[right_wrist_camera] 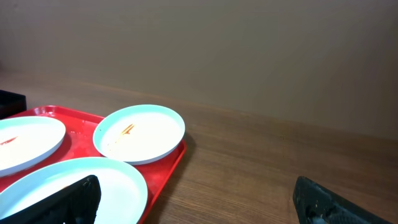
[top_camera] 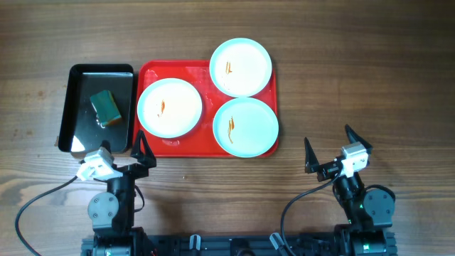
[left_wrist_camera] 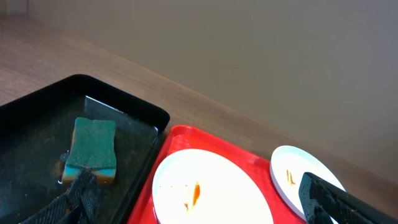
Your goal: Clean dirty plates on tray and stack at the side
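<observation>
Three round plates lie on the red tray (top_camera: 148,75), each with an orange-brown smear: a white one at the left (top_camera: 169,107), a pale-blue one at the back right (top_camera: 241,66) and one at the front right (top_camera: 246,126). The left wrist view shows the left plate (left_wrist_camera: 214,193) and another plate (left_wrist_camera: 298,180) on the tray (left_wrist_camera: 205,140). The right wrist view shows all three plates (right_wrist_camera: 140,132) (right_wrist_camera: 28,143) (right_wrist_camera: 81,186). My left gripper (top_camera: 121,151) is open and empty in front of the tray's left corner. My right gripper (top_camera: 330,147) is open and empty above the bare table to the right of the tray.
A smaller black tray (top_camera: 78,107) stands left of the red tray and holds a green sponge (top_camera: 105,106), also in the left wrist view (left_wrist_camera: 92,148). Wooden table (top_camera: 370,85) surrounds the trays. Cables run from both arm bases at the front edge.
</observation>
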